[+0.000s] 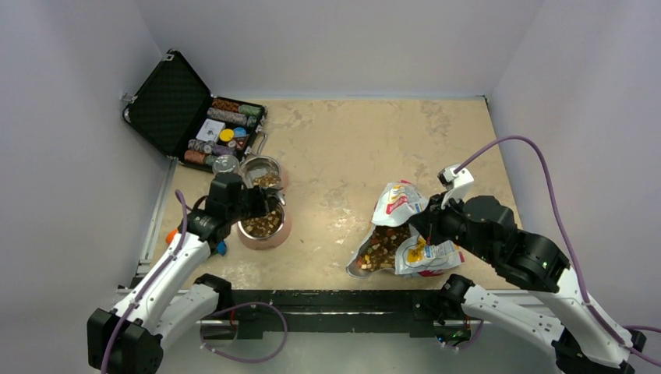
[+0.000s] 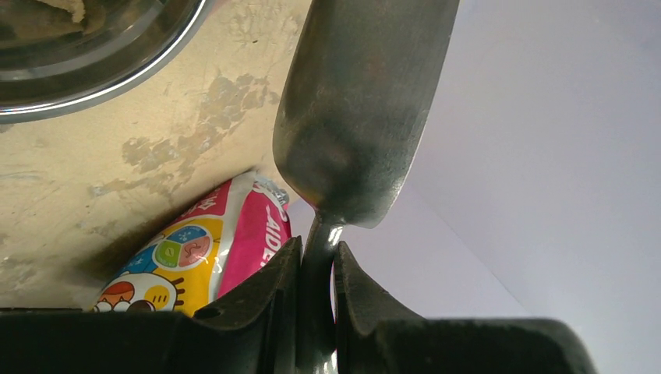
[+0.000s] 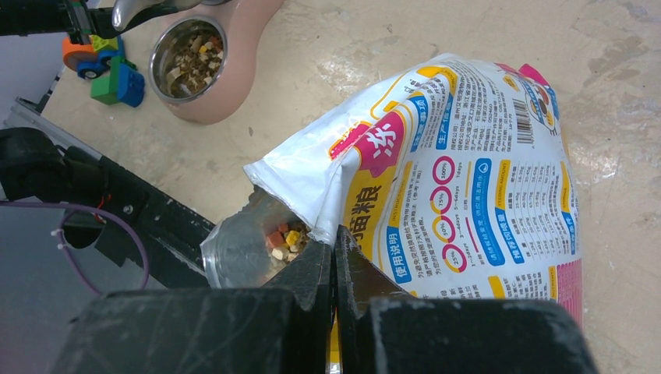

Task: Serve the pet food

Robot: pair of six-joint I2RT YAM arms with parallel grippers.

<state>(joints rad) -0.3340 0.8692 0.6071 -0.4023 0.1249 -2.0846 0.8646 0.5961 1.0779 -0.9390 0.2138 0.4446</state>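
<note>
The pet food shows as brown and tan kibble in the torn mouth of the glossy white bag point(image 1: 401, 204), which lies at right centre, and inside it in the right wrist view point(image 3: 284, 240). More kibble fills the steel-lined pink bowl point(image 1: 278, 234). My left gripper point(image 1: 253, 204) is shut on the handle of a metal spoon point(image 2: 355, 117), held over that bowl; what the spoon carries is hidden. My right gripper point(image 3: 334, 253) is shut on the bag's torn edge point(image 3: 312, 183), holding the mouth open.
A second steel bowl point(image 1: 261, 162) with some kibble stands behind the pink one. An open black case point(image 1: 167, 105) of coloured chips sits at the back left. Coloured toy blocks point(image 3: 109, 66) lie left of the pink bowl. Walls close in on three sides.
</note>
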